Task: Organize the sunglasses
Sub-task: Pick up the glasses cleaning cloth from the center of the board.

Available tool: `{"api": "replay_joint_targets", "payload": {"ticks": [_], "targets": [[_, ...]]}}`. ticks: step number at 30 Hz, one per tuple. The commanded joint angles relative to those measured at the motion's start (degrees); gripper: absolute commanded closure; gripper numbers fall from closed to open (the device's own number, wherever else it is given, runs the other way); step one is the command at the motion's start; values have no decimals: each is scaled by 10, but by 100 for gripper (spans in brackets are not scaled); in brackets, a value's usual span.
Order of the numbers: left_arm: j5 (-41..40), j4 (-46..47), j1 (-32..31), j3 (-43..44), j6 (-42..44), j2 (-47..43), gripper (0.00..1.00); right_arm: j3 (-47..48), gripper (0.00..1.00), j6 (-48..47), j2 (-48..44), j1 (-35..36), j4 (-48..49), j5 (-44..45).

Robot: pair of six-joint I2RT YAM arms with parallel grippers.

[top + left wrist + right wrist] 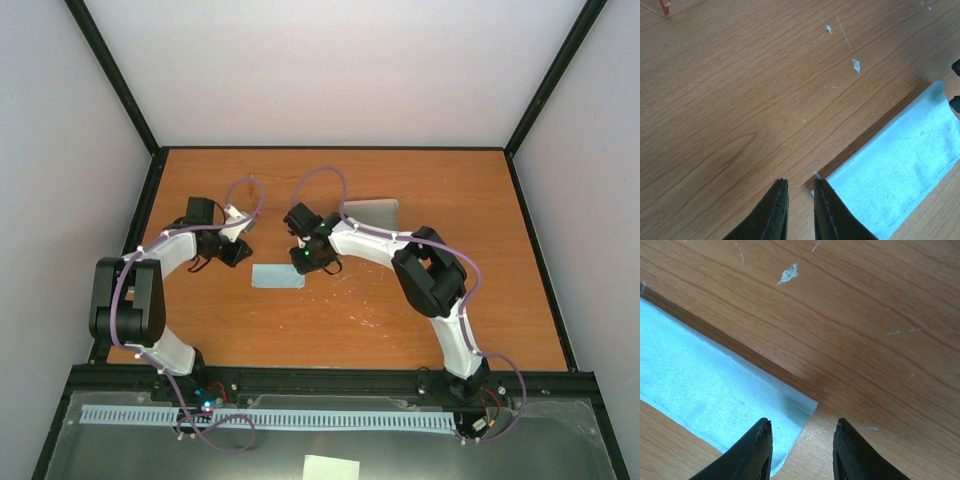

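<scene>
Left claw (800,186) hangs narrowly parted, gripping nothing; right claw (802,426) gapes wider, also empty. Both hover over the wooden table (740,100). A blue-grey cloth (895,175) lies flat between them, a corner beside each. An orange sliver (663,7) far ahead of the left claw may be the sunglasses; their position and long axis cannot be told.

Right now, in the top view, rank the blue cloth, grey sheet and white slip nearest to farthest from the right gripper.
1. Blue cloth: centre, its corner just below the right gripper.
2. Grey sheet: farther back and to the right.
3. White slip: at the bottom edge of the view, clearly farthest.
</scene>
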Motion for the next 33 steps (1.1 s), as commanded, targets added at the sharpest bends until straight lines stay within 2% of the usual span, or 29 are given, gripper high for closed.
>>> {"api": "replay_joint_targets", "payload": {"ticks": [1,14,22,27,33], "targets": [[18,-11,6,23,8,7,82,21,66,-3,18,-4,-19,-1],[22,-7,7,19,12,9,82,33,69,5,50,-4,-23,-2],[14,-8,7,10,20,14,82,33,80,11,58,-3,-26,-18],[5,-6,7,-3,28,13,82,34,96,13,61,-1,-29,-19],[2,-18,-4,-21,53,14,81,32,97,16,55,1,-29,-3]]}}
